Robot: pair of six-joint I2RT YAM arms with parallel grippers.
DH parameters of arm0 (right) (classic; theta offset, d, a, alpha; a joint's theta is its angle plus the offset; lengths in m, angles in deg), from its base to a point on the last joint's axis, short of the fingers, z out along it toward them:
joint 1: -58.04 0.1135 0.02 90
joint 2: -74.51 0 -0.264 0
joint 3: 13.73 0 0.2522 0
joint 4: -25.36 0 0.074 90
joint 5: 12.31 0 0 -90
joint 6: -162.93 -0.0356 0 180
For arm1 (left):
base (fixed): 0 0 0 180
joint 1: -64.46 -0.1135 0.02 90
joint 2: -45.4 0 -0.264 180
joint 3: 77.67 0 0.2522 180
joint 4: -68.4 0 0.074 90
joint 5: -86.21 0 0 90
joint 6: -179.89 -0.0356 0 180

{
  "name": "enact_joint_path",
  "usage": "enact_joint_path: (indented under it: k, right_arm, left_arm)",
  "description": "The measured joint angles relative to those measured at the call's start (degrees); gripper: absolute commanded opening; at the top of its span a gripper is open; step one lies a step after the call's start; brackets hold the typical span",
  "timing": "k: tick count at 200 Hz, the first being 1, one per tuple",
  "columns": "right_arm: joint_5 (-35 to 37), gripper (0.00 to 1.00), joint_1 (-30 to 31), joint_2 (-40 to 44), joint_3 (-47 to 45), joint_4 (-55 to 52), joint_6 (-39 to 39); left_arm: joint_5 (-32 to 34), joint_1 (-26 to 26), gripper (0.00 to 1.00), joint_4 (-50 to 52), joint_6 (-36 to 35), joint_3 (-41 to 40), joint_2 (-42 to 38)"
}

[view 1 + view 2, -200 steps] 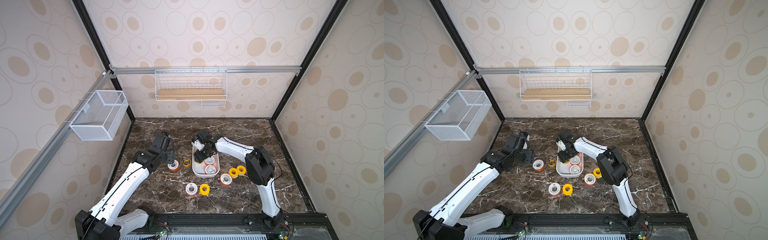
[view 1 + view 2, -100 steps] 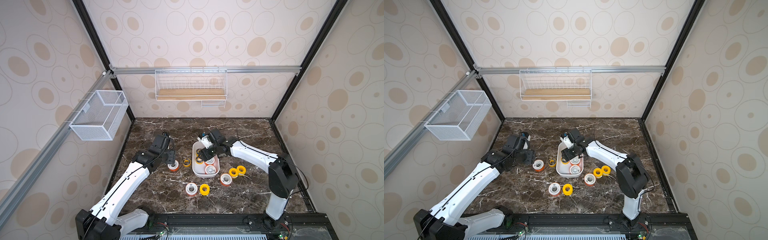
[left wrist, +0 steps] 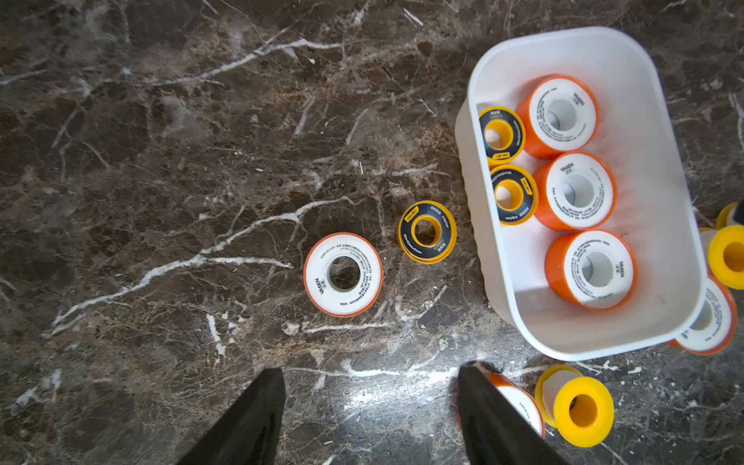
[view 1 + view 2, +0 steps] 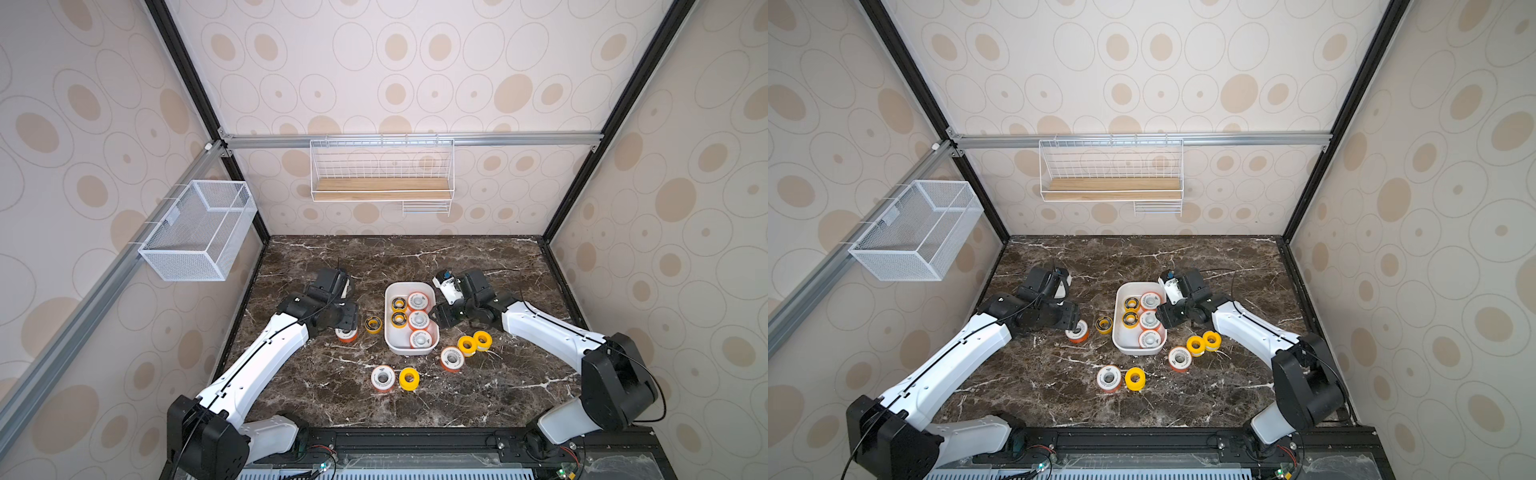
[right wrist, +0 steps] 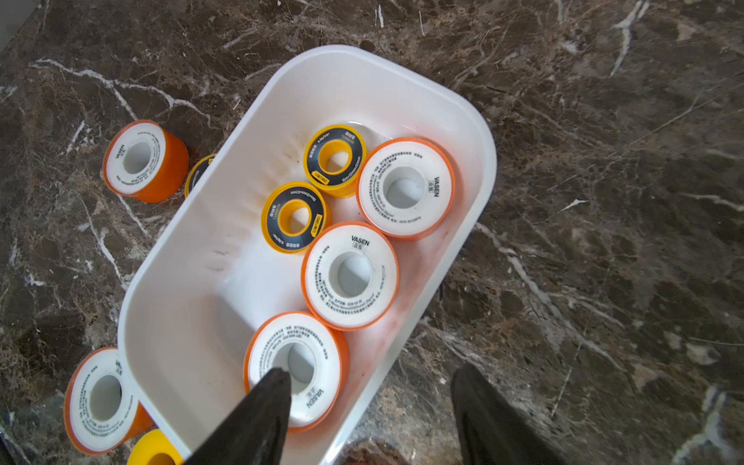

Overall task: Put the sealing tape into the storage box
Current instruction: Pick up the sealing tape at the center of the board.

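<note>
Left gripper (image 3: 372,368) and right gripper (image 5: 370,369) gape empty; left should squarely straddle the white-faced, orange-rimmed tape spool (image 4: 1077,331), lower-centre in a top view.

"VASEN" on the sealing tape (image 5: 359,246)

Left wrist view: storage box (image 3: 473,181) wall is hiding most of one orange-rimmed spool (image 3: 714,322); frame edge is cutting off a yellow spool (image 3: 728,257); left claw (image 3: 372,368) is covering part of a second orange-rimmed spool (image 3: 521,406). Right wrist view: box wall is masking a dark-faced spool (image 5: 197,175).
</note>
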State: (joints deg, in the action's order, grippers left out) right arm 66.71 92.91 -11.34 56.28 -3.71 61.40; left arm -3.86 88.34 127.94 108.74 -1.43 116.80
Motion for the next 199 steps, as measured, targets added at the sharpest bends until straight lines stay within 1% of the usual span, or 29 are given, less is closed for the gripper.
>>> enact_joint_path:
  k: [27,54,89,157,199]
  right_arm:
    - [-0.66,0.69,-2.05,2.27,-3.8,2.97,0.46]
    - [-1.2,0.69,-4.76,3.8,-6.69,5.79,0.42]
    - [-2.69,0.67,-6.99,4.17,-7.82,7.37,-0.2]
    - [-6.08,0.66,-7.37,-0.11,-7.34,7.54,-0.68]
    - [-6.34,0.66,-7.43,-0.39,-6.93,7.41,-0.66]
  left_arm:
    - [-2.32,0.0,0.72,-2.21,2.38,0.0,3.28]
    - [-4.79,0.0,0.72,-5.97,4.59,-0.13,8.55]
    - [-6.29,0.0,0.72,-8.98,5.38,-0.13,15.58]
    - [-6.49,0.0,0.73,-11.91,5.22,1.55,25.86]
    - [-7.93,0.02,0.76,-13.14,4.87,3.5,29.07]
